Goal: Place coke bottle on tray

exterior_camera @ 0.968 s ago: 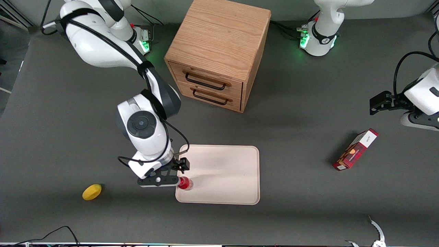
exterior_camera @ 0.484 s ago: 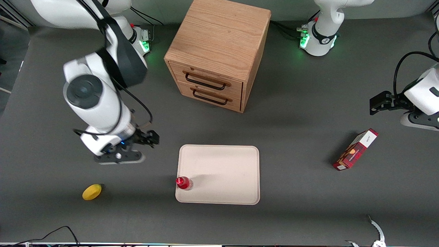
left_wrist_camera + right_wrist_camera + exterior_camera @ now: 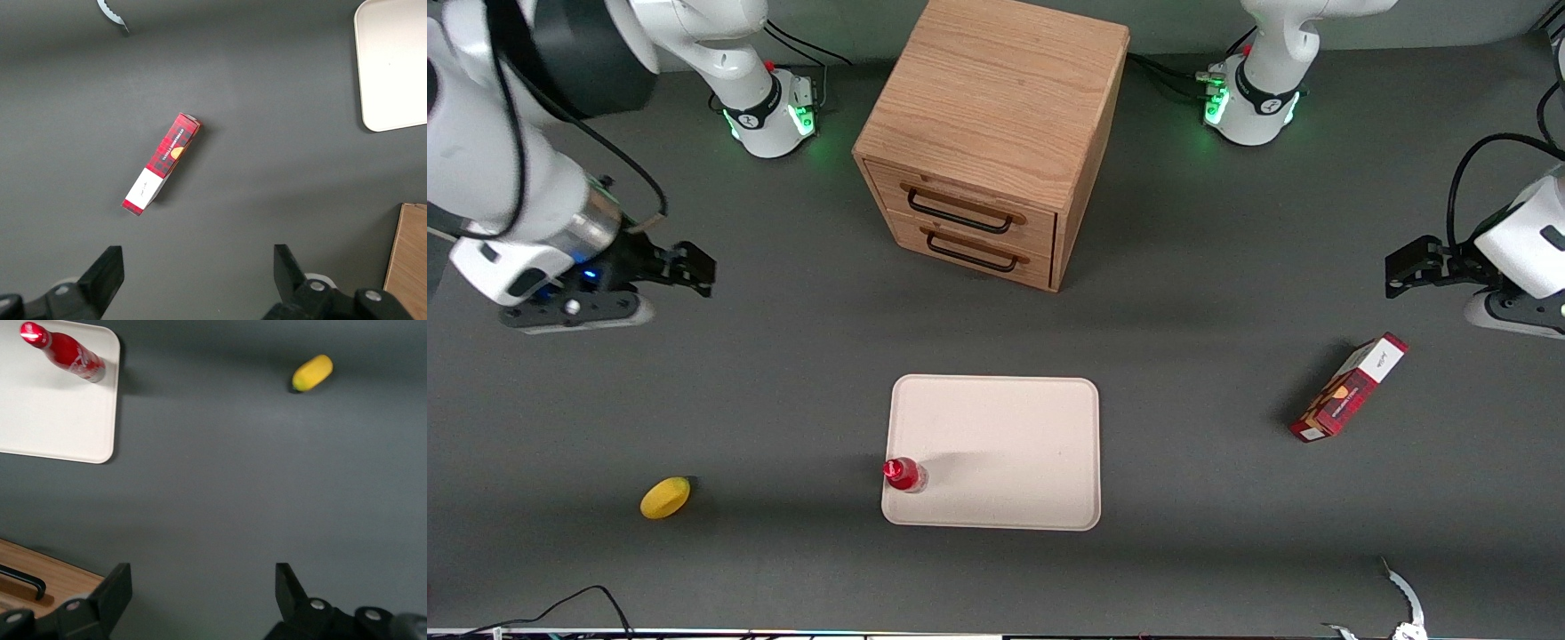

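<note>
The small red coke bottle (image 3: pixel 903 474) stands upright on the cream tray (image 3: pixel 1014 444), at the tray's corner nearest the front camera on the working arm's side. It also shows in the right wrist view (image 3: pixel 63 352), standing on the tray (image 3: pixel 47 420). My right gripper (image 3: pixel 680 267) is open and empty, raised high over bare table toward the working arm's end, far from the tray. In the right wrist view its fingers (image 3: pixel 202 577) stand wide apart with only grey table between them.
A wooden two-drawer cabinet (image 3: pixel 996 133) stands farther from the camera than the tray. A yellow lemon (image 3: pixel 665 497) lies on the table toward the working arm's end (image 3: pixel 312 372). A red-and-white carton box (image 3: pixel 1349 388) lies toward the parked arm's end (image 3: pixel 162 163).
My gripper let go of the bottle on the tray, then rose and drew far away toward the working arm's end. The bottle stays upright where it was left.
</note>
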